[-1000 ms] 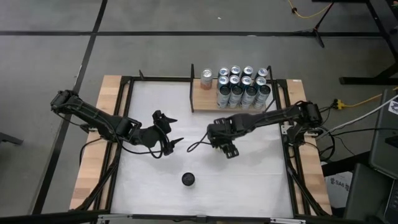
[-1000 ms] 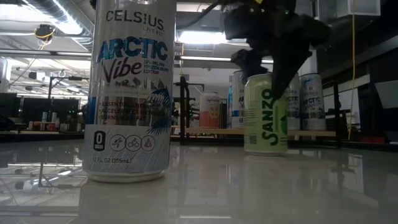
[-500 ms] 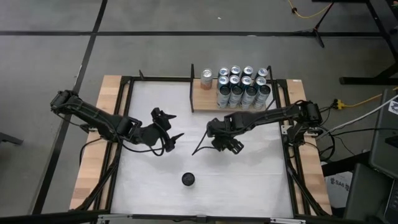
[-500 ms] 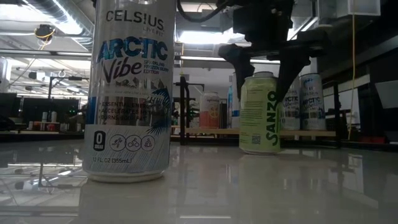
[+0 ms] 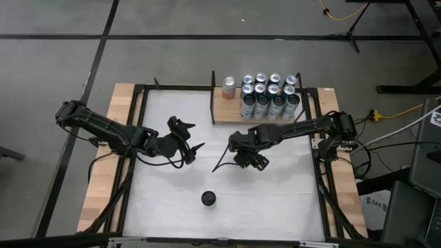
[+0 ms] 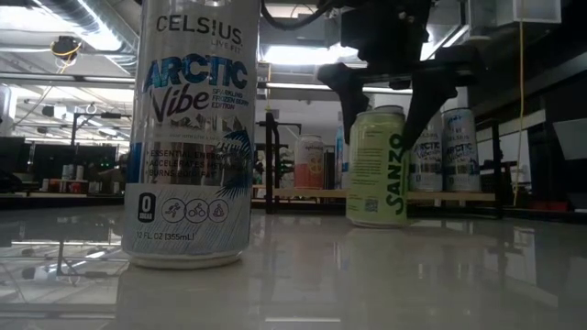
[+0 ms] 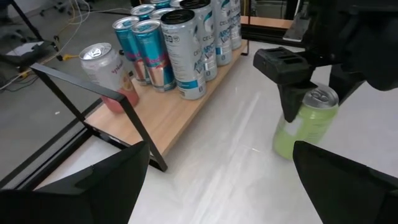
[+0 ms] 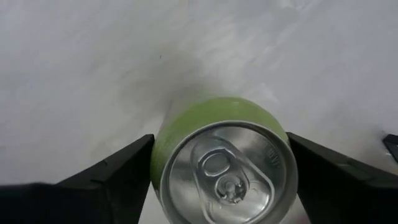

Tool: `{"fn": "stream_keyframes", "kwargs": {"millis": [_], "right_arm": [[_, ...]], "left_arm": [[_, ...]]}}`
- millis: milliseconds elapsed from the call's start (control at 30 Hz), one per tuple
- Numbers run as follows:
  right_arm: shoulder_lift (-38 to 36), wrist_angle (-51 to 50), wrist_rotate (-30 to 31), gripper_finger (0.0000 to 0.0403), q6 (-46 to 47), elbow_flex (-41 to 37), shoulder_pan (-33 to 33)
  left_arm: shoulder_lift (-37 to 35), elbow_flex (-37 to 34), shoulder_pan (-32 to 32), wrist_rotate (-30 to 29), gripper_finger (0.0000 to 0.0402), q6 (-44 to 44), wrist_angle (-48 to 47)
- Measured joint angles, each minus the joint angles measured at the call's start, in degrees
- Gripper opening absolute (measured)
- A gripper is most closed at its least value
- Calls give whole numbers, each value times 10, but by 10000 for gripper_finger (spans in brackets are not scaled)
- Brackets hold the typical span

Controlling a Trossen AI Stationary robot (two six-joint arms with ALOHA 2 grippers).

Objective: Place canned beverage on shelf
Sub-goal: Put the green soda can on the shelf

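A green Sanzo can (image 6: pixel 376 165) stands upright on its base on the white table, in front of the shelf. It also shows in the right wrist view (image 8: pixel 224 168) and the left wrist view (image 7: pixel 308 121). My right gripper (image 5: pixel 251 161) is above it, pointing down and open, with one finger on each side of the can's top. The shelf (image 5: pixel 231 110), a light-brown board with black uprights, stands at the far edge. It holds several blue-and-white cans (image 5: pixel 269 96) and a pink can (image 5: pixel 228 87). My left gripper (image 5: pixel 194 138) is open and empty, left of the green can. My right gripper comes from above, its open fingers (image 8: pixel 118 168) on either side of the green can's upper rim (image 8: pixel 163 155). I cannot tell whether they touch it. The can stands upright with its base on the table.
A tall Celsius can (image 5: pixel 209 199) stands alone near the table's near edge and looms large in the low view (image 6: pixel 193 137). A black metal frame (image 5: pixel 141 124) and pale wooden strips edge the table. The board's left end beside the pink can (image 7: pixel 134 127) is bare.
My right gripper was already open and has opened a little more and turned about above the green can. The can stays upright on the table and has shifted a little toward the table's left. My left gripper has moved slightly toward the far edge.
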Motion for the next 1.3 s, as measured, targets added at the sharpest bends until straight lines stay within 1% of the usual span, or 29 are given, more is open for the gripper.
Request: {"fn": "stream_keyframes", "kwargs": {"millis": [267, 533, 633, 900, 1100, 1233, 1300], "right_arm": [[0, 3, 18, 349, 1, 0, 0], [0, 3, 20, 388, 1, 0, 0], [0, 6, 20, 396, 1, 0, 0], [-17, 6, 20, 395, 1, 0, 0], [-55, 4, 20, 395, 1, 0, 1], [-84, -16, 20, 395, 1, 1, 1], [-103, -38, 19, 395, 1, 1, 1]], "left_arm": [[0, 0, 0, 0, 387, 0, 0], [0, 0, 0, 0, 387, -26, 0], [0, 0, -1, 0, 387, -29, 2], [4, 0, -1, 0, 387, -28, 42], [35, 0, -1, 3, 387, -12, 85], [70, 0, -1, 4, 387, -5, 141], [88, 0, -1, 4, 387, 16, 184]]}}
